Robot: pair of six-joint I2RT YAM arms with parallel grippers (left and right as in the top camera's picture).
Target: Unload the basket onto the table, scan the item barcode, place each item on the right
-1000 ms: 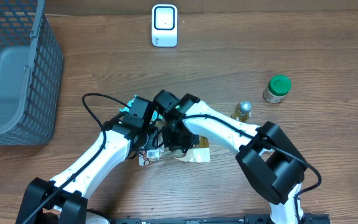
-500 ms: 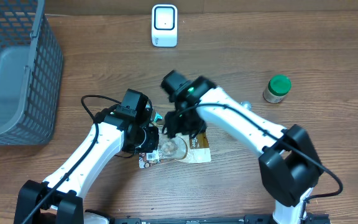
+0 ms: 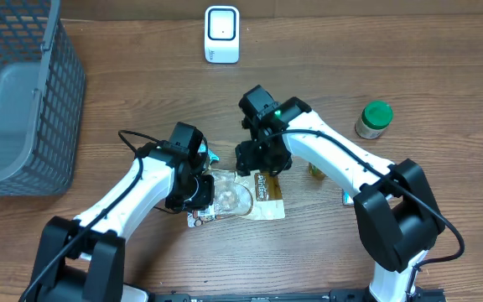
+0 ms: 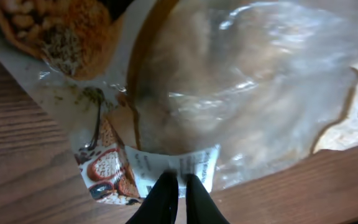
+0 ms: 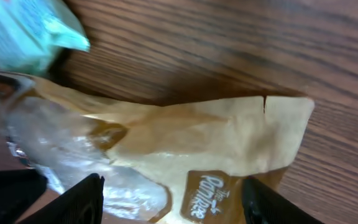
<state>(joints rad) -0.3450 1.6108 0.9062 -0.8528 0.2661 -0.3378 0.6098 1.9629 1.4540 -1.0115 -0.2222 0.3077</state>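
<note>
Snack pouch (image 3: pixel 267 201) lies flat on the wooden table (image 3: pixel 141 84) near the front, between the two arms. Its long axis runs roughly left to right, with the brown printed end toward the robot's right and the clear window and white label end toward its left. The white scanner (image 3: pixel 222 34) stands well apart at the far edge. The left gripper (image 3: pixel 198 195) is nearly shut over the label edge. Only the left wrist view shows this: its fingertips (image 4: pixel 166 190) nearly meet over the white strip, which the arm hides from overhead. The right gripper (image 3: pixel 258 159) hangs over the brown end with its jaws wide and off the pouch. Its wrist view also catches a teal packet (image 5: pixel 30 31) just beside the pouch.
</note>
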